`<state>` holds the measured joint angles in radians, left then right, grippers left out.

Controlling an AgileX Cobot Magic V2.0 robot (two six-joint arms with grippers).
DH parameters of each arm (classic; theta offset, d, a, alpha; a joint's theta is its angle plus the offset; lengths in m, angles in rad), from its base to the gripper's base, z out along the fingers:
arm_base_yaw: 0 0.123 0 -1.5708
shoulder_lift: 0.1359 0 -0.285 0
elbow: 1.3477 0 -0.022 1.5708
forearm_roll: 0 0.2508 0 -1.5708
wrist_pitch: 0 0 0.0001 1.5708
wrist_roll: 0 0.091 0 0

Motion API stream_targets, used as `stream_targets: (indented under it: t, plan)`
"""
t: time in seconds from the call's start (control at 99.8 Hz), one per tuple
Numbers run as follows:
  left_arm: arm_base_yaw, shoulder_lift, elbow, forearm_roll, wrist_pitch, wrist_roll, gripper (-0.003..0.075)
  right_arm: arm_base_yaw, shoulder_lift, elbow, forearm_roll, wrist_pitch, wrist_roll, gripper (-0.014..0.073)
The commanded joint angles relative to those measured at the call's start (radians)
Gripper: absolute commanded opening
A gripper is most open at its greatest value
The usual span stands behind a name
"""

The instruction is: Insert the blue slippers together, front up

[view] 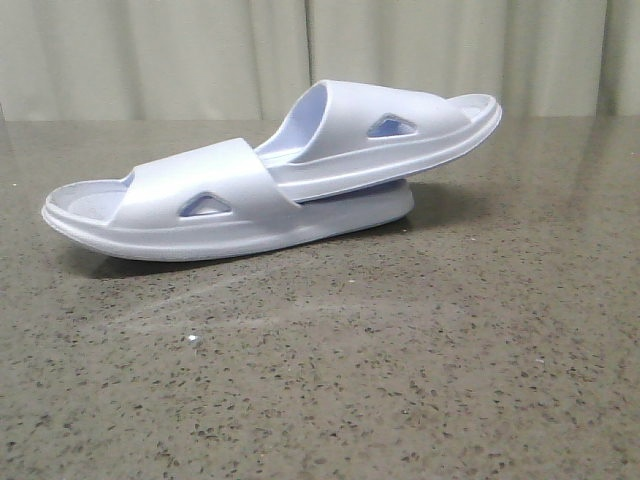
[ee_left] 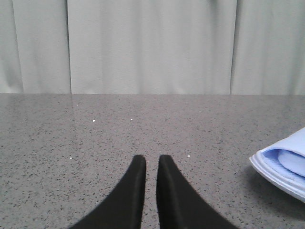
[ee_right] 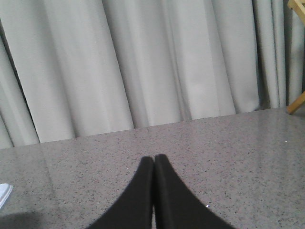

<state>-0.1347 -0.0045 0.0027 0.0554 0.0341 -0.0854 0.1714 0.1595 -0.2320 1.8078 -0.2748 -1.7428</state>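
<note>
Blue slippers point(view: 270, 180) mid-counter point(view: 400, 380), one already tucked under other's strap, toe raised. Left fingers point(ee_left: 151, 164) nearly closed, empty; right fingers point(ee_right: 153, 160) closed, empty, both well clear. Insertion looks done; next move only retreat or check.

No readable text, no labels, no brand marks, no numbers, no signs on anything in any of the three views
</note>
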Motion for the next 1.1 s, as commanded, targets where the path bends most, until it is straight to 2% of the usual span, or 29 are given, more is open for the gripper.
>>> stream_targets:
  t: [0.0, 0.491, 0.591, 0.651, 0.761, 0.822, 0.912, 0.922, 1.022, 1.092]
  plan:
    - [-0.007, -0.029, 0.008, -0.003, -0.076, -0.008, 0.0016, -0.001, 0.009, -0.026, -0.021, 0.022, 0.000, -0.0107]
    - [-0.007, -0.029, 0.008, -0.003, -0.076, -0.008, 0.0016, -0.001, 0.009, -0.026, -0.025, 0.022, 0.000, -0.0107]
    - [-0.007, -0.029, 0.008, -0.003, -0.076, -0.008, 0.0016, -0.001, 0.009, -0.023, -0.140, 0.027, 0.047, -0.0107]
    - [-0.007, -0.029, 0.008, -0.003, -0.076, -0.008, 0.0016, -0.001, 0.009, -0.014, -0.329, 0.035, 0.231, -0.0107]
    - [-0.007, -0.029, 0.008, -0.003, -0.076, -0.008, 0.0016, -0.005, 0.009, 0.011, -0.854, 0.071, 0.693, -0.0107]
    - [-0.007, -0.029, 0.008, -0.003, -0.076, -0.008, 0.0016, -0.020, 0.009, 0.016, -1.148, 0.149, 0.904, -0.0107]
    - [-0.007, -0.029, 0.008, -0.003, -0.076, -0.008, 0.0016, -0.063, 0.009, 0.016, -1.450, 0.287, 1.266, -0.0107]
    - [-0.007, -0.029, 0.008, -0.003, -0.076, -0.008, 0.0016, -0.072, 0.009, 0.016, -1.517, 0.311, 1.323, -0.0107]
    - [-0.007, -0.029, 0.008, -0.003, -0.076, -0.008, 0.0016, -0.144, -0.009, 0.016, -1.730, 0.494, 1.668, -0.0107]
    - [-0.007, -0.029, 0.008, -0.003, -0.076, -0.008, 0.0016, -0.191, -0.037, 0.022, -1.777, 0.602, 1.766, -0.0107]
